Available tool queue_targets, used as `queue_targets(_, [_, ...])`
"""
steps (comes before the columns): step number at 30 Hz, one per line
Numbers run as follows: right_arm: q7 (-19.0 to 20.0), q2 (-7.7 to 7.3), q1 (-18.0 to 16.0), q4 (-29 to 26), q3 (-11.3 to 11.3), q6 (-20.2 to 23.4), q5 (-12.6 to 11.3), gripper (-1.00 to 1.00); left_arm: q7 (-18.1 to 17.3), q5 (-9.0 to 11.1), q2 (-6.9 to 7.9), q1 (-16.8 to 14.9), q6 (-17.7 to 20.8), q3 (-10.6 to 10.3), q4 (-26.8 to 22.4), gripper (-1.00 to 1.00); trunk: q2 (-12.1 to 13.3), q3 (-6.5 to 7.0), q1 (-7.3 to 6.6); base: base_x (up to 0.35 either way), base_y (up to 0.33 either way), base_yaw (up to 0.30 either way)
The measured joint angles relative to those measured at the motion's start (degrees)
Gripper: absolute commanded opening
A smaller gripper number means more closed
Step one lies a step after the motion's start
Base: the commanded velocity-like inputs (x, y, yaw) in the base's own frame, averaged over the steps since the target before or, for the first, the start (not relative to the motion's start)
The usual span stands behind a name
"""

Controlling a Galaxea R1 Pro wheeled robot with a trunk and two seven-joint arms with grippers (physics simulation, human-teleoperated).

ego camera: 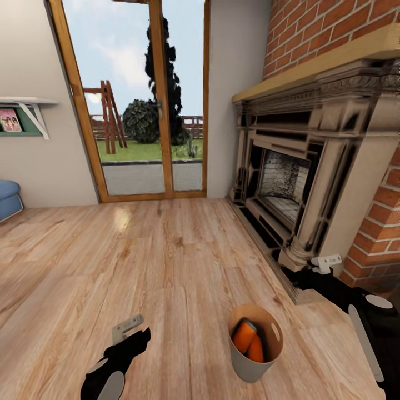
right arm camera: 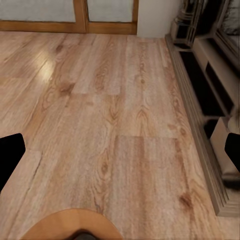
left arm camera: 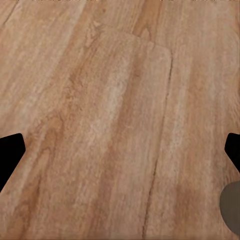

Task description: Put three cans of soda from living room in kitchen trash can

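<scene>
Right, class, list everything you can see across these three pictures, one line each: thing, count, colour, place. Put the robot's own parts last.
Round tapered bin: one, pale grey outside, tan inside, standing on the floor between the arms.
Orange drink cans: at least one, perhaps two, lying inside the bin.
Wooden plank floor: one, light brown, throughout the room.
Carved stone fireplace: one, cream and black, at the right wall.
Red brick wall: one, around the fireplace.
Glazed wooden door: one, brown frame, far wall, garden beyond.
White wall shelf: one, far left.
Blue cushioned seat: one, left edge.
Left gripper: one, black and grey, open, above the floor.
Right gripper: one, black and white, open, near the hearth.
</scene>
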Motion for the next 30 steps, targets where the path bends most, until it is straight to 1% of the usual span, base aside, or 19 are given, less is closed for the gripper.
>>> queue_targets(4, [-0.03,0.0,0.0,0.0,-0.05,0.05,0.0,1.0,-0.07,0.0,-0.03,-0.01,-0.01,0.01,0.27,1.0,0.05,0.89,-0.1,0.0,0.0,0.0])
queue_targets(8, [-0.03,0.0,0.0,0.0,-0.05,0.05,0.0,1.0,-0.07,-0.01,-0.03,-0.02,-0.01,0.01,0.27,1.0,1.59,1.61,-0.95,0.0,0.0,0.0])
queue_targets(16, [-0.26,0.28,0.03,0.25,-0.03,0.14,0.23,1.0,-0.61,0.08,-0.03,-0.02,-0.41,0.02,1.55,1.0,1.61,1.62,-0.95,0.0,0.0,0.0])
queue_targets(20, [-0.4,0.96,0.16,3.53,0.22,-0.03,0.63,1.0,-0.72,0.08,0.22,-0.14,-0.47,0.13,5.88,1.0,1.61,1.62,-0.95,0.0,0.0,0.0])
queue_targets(24, [-0.41,1.34,0.61,5.49,0.31,0.35,0.7,1.0,-0.87,0.22,0.35,-0.37,-0.56,0.33,12.11,1.0,1.61,1.62,-0.95,0.0,0.0,0.0])
queue_targets(25, [-0.42,1.44,0.8,5.76,0.33,0.42,0.71,1.0,-0.99,0.3,0.36,-0.39,-0.95,0.79,13.77,1.0,1.61,1.62,-0.95,0.0,0.0,0.0])
queue_targets(30, [-0.42,1.84,1.16,6.16,0.38,0.51,0.71,1.0,-2.62,0.48,0.4,-0.13,-3.04,2.2,17.57,1.0,1.61,1.62,-0.95,0.0,0.0,0.0])
